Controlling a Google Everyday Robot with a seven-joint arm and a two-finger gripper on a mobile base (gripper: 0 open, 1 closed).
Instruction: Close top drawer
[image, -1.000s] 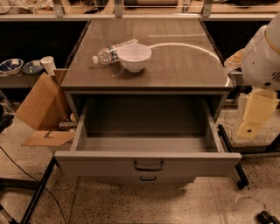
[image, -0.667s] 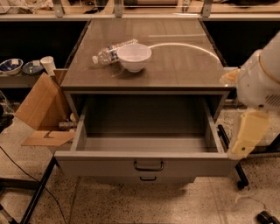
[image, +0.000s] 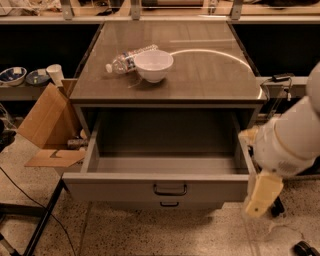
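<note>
Arm has dropped lower and swung in from the right over the last second; end effector (image: 263, 194) now just off the right front corner of the top drawer (image: 120, 187); open or closed, cannot tell; drawer unchanged, pulled fully out under the table (image: 210, 75), loop handle (image: 170, 190) untouched; likely lining up a push, closing not yet begun; white bowl (image: 153, 65) and water bottle (image: 127, 58) on top; no legible writing.

Bulky, rounded white arm (image: 295, 137) casing ringed by a thin tan seam; blunt pale cream claw (image: 263, 194) below it, low on the right
</note>
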